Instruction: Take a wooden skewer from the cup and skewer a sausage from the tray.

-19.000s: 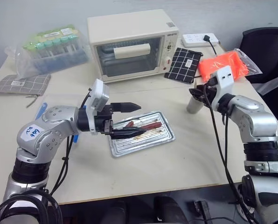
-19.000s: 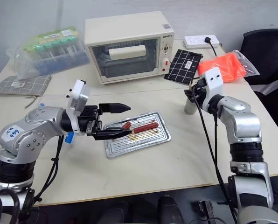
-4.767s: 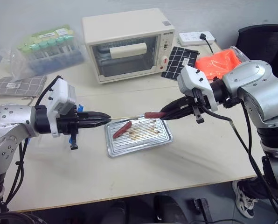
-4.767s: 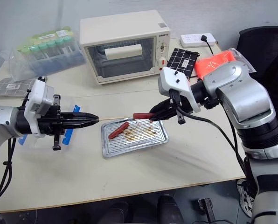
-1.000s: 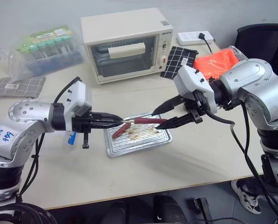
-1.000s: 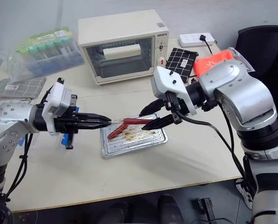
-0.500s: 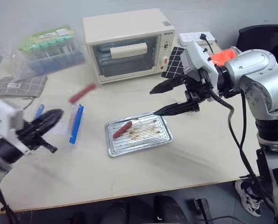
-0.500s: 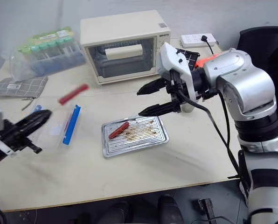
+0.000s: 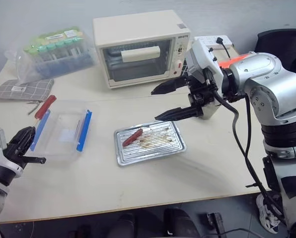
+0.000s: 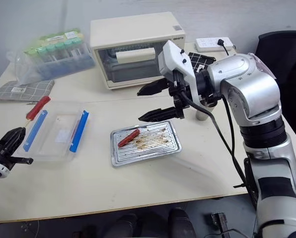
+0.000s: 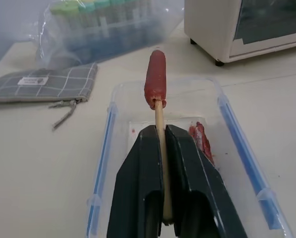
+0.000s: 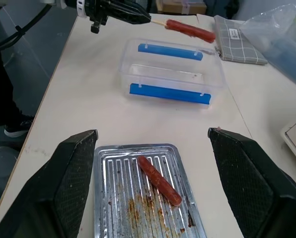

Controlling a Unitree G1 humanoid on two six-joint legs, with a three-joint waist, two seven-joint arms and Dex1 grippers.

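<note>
My left gripper [image 11: 160, 131] is shut on the wooden skewer [image 11: 159, 116], low at the table's left front [image 9: 23, 140]. The bright red sausage [image 11: 155, 79] is impaled on the skewer's far end and hangs over the left edge of a clear box [image 9: 45, 106]. The tray [image 9: 175, 148] lies mid-table with a shorter dark sausage [image 9: 132, 137] in it. My right gripper [image 9: 155, 105] stands wide open in the air above the tray's far side, holding nothing. The cup [image 10: 202, 116] is mostly hidden behind that arm.
A clear plastic box with blue clips [image 9: 63, 130] sits left of the tray. Behind stand a toaster oven [image 9: 140, 47], a bag of tubes [image 9: 53, 52], a grey pouch [image 9: 20, 89], a chequered pad [image 10: 200, 59], an orange bag [image 9: 237, 59] and a power strip [image 10: 215, 43].
My left gripper swung left, away from the tray, carrying the skewered sausage to the clear box. My right gripper spread wide, came off the sausage and lifted above the tray.
</note>
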